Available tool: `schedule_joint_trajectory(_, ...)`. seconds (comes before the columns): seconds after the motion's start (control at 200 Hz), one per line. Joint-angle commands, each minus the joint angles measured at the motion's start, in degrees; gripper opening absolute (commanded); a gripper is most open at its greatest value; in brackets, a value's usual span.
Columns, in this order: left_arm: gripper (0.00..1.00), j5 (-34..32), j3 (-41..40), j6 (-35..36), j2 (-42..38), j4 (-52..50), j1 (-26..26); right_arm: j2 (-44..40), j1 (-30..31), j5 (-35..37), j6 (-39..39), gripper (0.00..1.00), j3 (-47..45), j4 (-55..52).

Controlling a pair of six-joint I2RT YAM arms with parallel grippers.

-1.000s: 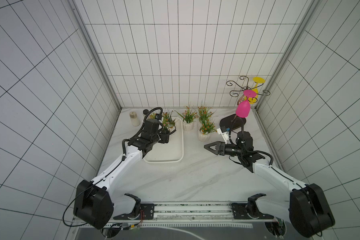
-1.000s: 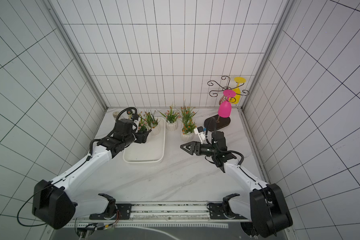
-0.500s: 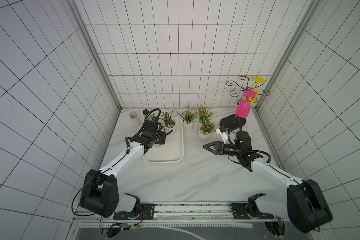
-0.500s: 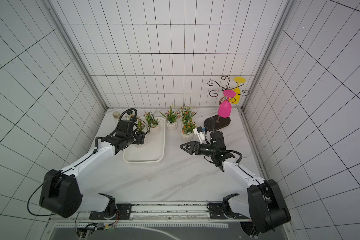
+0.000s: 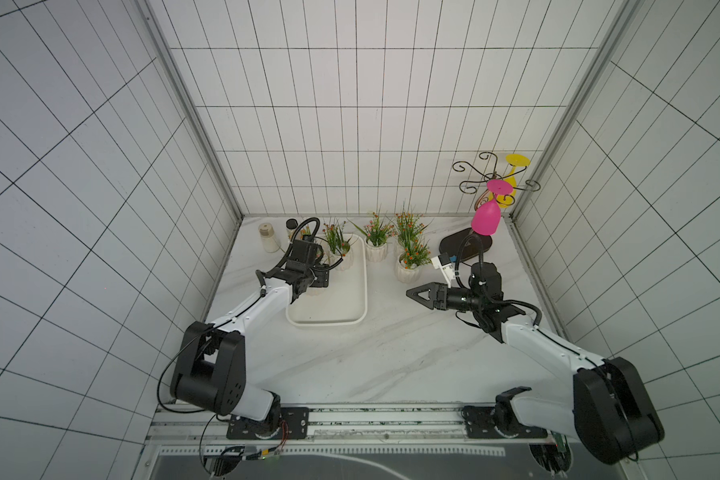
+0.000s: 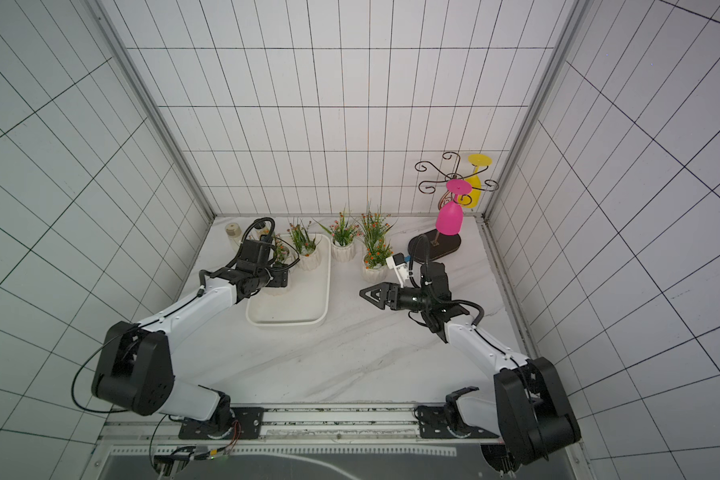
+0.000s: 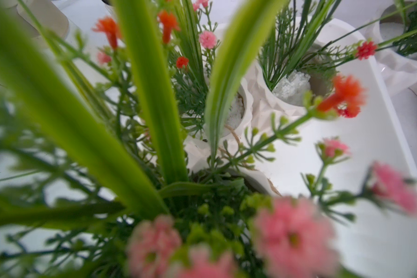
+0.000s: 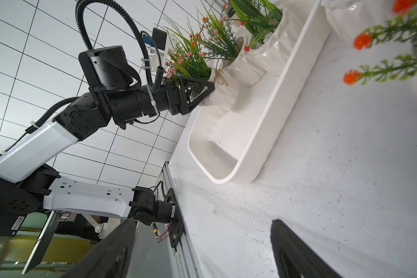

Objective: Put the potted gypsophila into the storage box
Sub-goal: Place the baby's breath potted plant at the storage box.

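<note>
My left gripper is shut on a potted gypsophila, a white ribbed pot tied with twine and bearing pink flowers. It holds the pot low inside the storage box, by the box's left wall. The left wrist view looks down through that plant's blurred sprigs, which hide the jaws. Two more pots stand at the box's far end. Outside the box, to its right, stand other pots. My right gripper hovers open and empty over the table right of the box.
A black wire rack on an oval base stands at the back right. A pink glass and a yellow glass hang from it. Two small jars sit in the back left corner. Tiled walls close three sides.
My left gripper has come down and slightly toward the front with the pot, into the box's left side. The right arm has barely moved.
</note>
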Motion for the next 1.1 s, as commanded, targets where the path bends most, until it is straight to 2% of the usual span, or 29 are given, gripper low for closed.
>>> schedule_joint_trajectory(0.0,0.52,-1.51,-0.1,-0.38,0.55,5.15,0.51,0.14,0.46,-0.9,-1.22,0.88,0.63,1.44)
schedule_joint_trajectory(0.27,0.55,-1.91,-0.21,-0.49,2.31,6.96,1.1,0.06,0.45,-0.96,-1.18,0.88,0.65,1.42)
schedule_joint_trajectory(1.094,0.53,-2.83,1.01,-0.14,8.38,12.53,1.84,-0.49,0.3,-0.76,-1.96,0.88,0.39,1.24)
